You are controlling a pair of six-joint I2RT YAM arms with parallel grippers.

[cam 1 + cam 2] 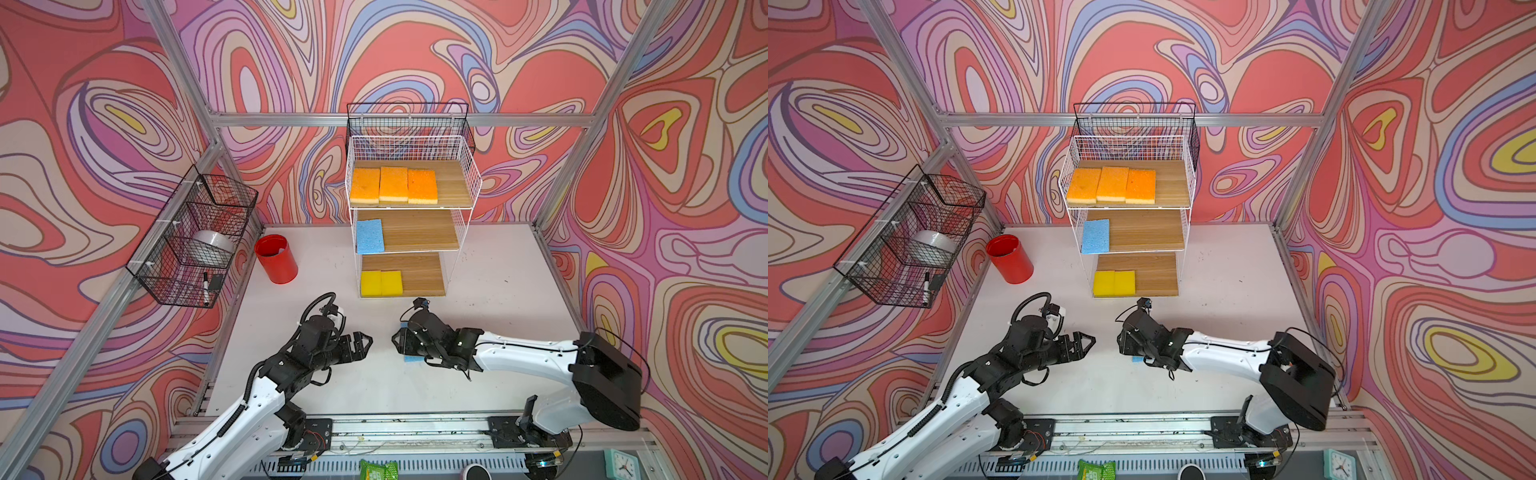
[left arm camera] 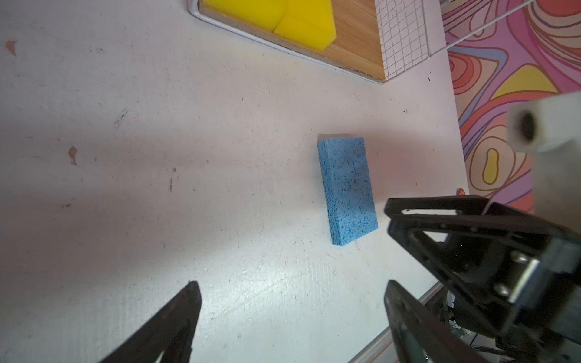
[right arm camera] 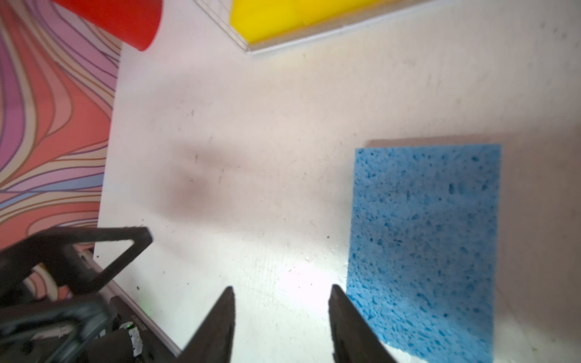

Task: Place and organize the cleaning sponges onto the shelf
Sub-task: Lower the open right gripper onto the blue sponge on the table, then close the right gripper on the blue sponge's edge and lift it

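The right gripper (image 3: 283,286) hangs low over the table (image 3: 251,141) with its two fingers parted and nothing between them, only bare tabletop. The last loose sponge, a blue sponge (image 3: 424,245), lies flat on the table just beside one finger, outside the gap, on the side away from the left gripper (image 1: 368,343). Its long side runs roughly the way the fingers point, toward the shelf (image 1: 419,230), so the gap spans across its short width. I judge that the hand needs a small sideways shift to straddle the sponge before it closes. In both top views the right wrist covers most of the sponge and only slivers of blue show at its edges. The left gripper is spread wide and empty, facing the right one across a narrow stretch of table. It is near the sponge but clearly the farther of the two, so the pick looks like the right arm's. On the shelf the top board holds three orange sponges (image 1: 393,185) in a row and the bottom board two yellow sponges (image 1: 381,283). The middle board has one shelved blue sponge (image 1: 370,236) with open board beside it — the likely place for its partner.
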